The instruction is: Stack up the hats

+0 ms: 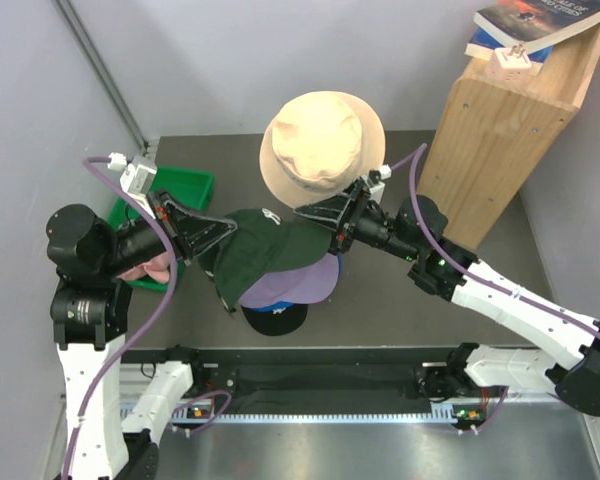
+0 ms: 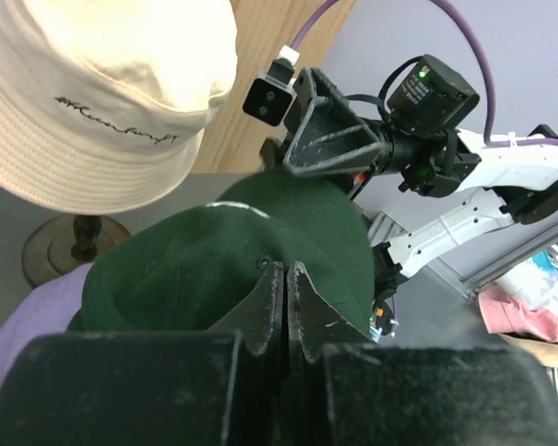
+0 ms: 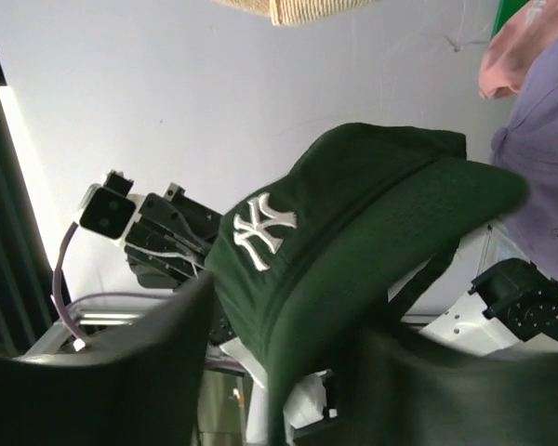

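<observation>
Beyond the green cap [image 1: 270, 250] you're blocked by the bucket hat [image 1: 323, 145], right of it by the wooden box [image 1: 500, 130], left by the bin [image 1: 187, 188]; open table [image 1: 380, 320] lies near-right.

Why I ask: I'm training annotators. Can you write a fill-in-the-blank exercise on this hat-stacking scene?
The top cap, pinched by the left gripper, is dark ____.
Its white logo shows the letters ____.
The cap directly beneath it is ____.
The books lie on a ____ box.
Missing words: green, NY, lavender, wooden.
</observation>
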Tool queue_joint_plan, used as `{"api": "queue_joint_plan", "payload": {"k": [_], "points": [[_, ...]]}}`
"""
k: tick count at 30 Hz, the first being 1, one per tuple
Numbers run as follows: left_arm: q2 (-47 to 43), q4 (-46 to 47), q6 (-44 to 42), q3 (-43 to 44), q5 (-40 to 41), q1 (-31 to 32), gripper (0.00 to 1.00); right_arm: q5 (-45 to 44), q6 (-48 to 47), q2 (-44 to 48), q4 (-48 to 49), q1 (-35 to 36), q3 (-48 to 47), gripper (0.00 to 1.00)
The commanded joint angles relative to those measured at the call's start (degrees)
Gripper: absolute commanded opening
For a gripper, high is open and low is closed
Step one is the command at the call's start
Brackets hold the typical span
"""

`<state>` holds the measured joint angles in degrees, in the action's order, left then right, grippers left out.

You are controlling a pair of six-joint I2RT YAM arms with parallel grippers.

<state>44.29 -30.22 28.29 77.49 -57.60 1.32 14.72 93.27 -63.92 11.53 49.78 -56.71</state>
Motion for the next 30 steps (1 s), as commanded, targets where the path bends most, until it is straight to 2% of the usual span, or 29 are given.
{"api": "queue_joint_plan", "payload": {"k": [1,3,4,5,7,8,9,11,13,16,18,23,27,30], "points": [[-0.6,-2.2,-3.6,-0.3,0.9,0.3,0.0,1.6,-0.1,1.0,3.5,0.9,-2.0,0.34],[-0.4,-3.2,-4.6,0.2,1.9,0.3,0.0,1.5,0.3,1.4,3.7,0.8,-1.0,0.21],[-0.3,-3.6,-4.9,0.5,2.2,0.3,0.0,1.5,0.5,1.6,3.9,0.8,-0.6,0.08],[-0.1,-4.8,-5.2,1.2,2.7,0.3,0.01,1.3,0.9,2.0,4.2,0.8,0.2,0.01],[0.5,-6.5,-6.9,2.2,5.0,0.3,0.24,0.8,1.3,2.5,5.3,0.8,1.1,0.0],[0.7,-8.1,-7.6,3.6,6.5,0.3,0.51,0.3,1.2,3.1,5.7,0.9,1.9,0.0],[1.0,-8.8,-9.1,4.5,7.9,0.3,0.64,-0.1,1.1,3.6,6.0,0.8,2.1,0.0],[1.3,-8.5,-9.8,6.3,14.3,0.3,0.86,-1.6,-0.4,5.2,7.0,0.8,3.3,0.0],[1.1,-6.4,-9.1,6.6,22.9,0.3,0.96,-2.6,-1.9,6.3,6.8,0.8,3.7,0.0],[2.1,-0.3,-4.8,6.3,30.8,0.3,0.99,-4.7,-4.9,8.5,8.4,0.5,5.7,0.0],[3.3,2.9,-3.1,6.9,34.8,0.3,0.99,-5.5,-4.7,8.5,13.6,0.6,8.4,0.0],[6.9,5.2,-0.9,9.9,43.9,0.3,0.99,-4.7,-7.0,3.4,20.0,0.8,7.1,0.0],[7.7,6.8,-0.1,10.0,47.5,0.3,0.99,-3.6,-6.3,-2.7,30.8,2.1,5.7,0.0],[8.9,6.8,0.6,10.4,46.9,0.3,0.99,-2.3,-6.3,-7.1,33.9,3.4,5.4,0.0]]}}
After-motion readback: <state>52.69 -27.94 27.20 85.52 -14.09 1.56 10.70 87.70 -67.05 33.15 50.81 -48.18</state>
